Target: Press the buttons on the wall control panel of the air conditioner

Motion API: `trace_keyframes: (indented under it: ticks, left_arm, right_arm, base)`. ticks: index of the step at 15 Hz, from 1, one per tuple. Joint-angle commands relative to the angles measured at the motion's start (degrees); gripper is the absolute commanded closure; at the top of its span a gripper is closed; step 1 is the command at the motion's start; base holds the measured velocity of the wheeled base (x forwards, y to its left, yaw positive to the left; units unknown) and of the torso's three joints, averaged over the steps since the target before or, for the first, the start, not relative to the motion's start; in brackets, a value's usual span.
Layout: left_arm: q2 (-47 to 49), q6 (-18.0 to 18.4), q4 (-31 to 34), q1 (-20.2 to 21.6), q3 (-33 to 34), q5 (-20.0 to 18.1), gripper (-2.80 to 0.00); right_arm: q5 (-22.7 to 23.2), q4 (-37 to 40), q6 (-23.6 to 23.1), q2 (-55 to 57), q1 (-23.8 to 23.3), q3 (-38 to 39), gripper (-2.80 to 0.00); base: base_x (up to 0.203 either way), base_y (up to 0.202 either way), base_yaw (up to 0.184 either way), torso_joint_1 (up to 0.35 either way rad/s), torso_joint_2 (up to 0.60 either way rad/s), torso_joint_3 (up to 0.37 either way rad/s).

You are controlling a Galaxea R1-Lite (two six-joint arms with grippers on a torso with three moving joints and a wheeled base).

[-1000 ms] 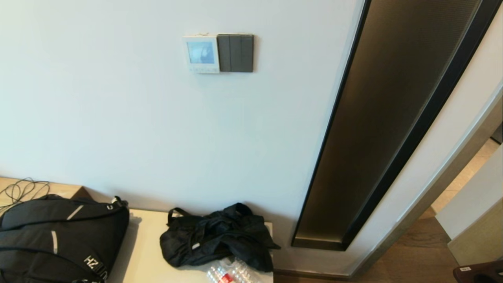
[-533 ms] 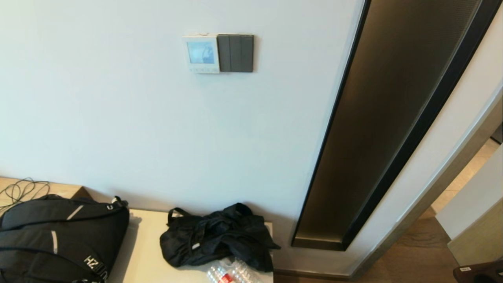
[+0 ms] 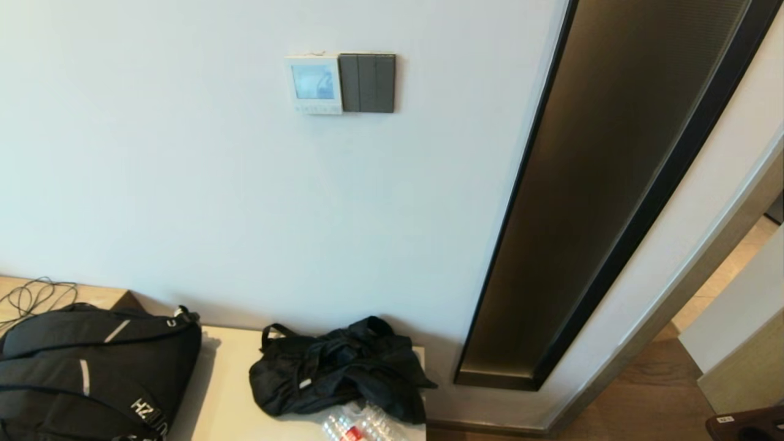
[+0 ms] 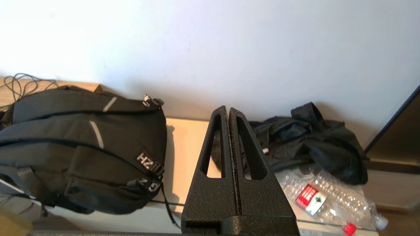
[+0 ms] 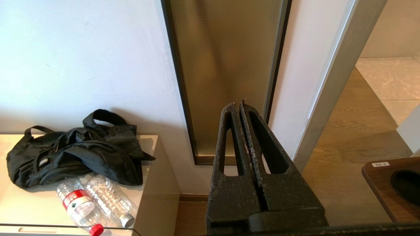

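The wall control panel [image 3: 313,83] is a small white square with a blue-lit screen, high on the white wall in the head view. Its row of tiny white buttons [image 3: 315,108] runs along its bottom edge. A dark grey three-rocker switch plate [image 3: 367,82] sits right beside it. Neither arm shows in the head view. My left gripper [image 4: 228,109] is shut and empty, low down, pointing at the cabinet and wall. My right gripper [image 5: 239,105] is shut and empty, low down, facing the glass strip. The panel is out of both wrist views.
A low cream cabinet [image 3: 226,392] stands under the panel with a black backpack [image 3: 92,367], a crumpled black bag [image 3: 337,367] and plastic bottles [image 3: 358,429]. A tall dark-framed glass strip [image 3: 612,184] is on the right. A brown table corner [image 3: 747,424] is at the lower right.
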Motion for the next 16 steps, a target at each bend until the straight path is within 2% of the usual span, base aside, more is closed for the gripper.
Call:
trace_keyframes:
  ticks: [1,4,7,16]
  left_arm:
    - [-1.16,0.02,0.06,0.02,0.07,0.01,0.0]
    - [-1.16,-0.51,-0.2,-0.01,0.24,-0.02,0.0]
    - [-1.07,-2.82,-0.29,-0.07,0.24,-0.02,0.0]
    - [-1.07,-3.27,-0.29,-0.24,0.24,-0.02,0.0]
  right_arm:
    - [0.01,-0.02,-0.02,0.09,0.0,0.09,0.0]
    - [0.05,-0.02,-0.02,0.09,0.0,0.07,0.0]
    - [-0.01,-0.02,-0.02,0.09,0.0,0.09,0.0]
    - [0.04,-0.02,-0.02,0.09,0.0,0.09,0.0]
  base:
    - [0.0,0.0,0.0,0.0,0.0,0.0]
    - [0.0,0.0,0.0,0.0,0.0,0.0]
    - [0.0,0.0,0.0,0.0,0.0,0.0]
    - [0.0,0.0,0.0,0.0,0.0,0.0]
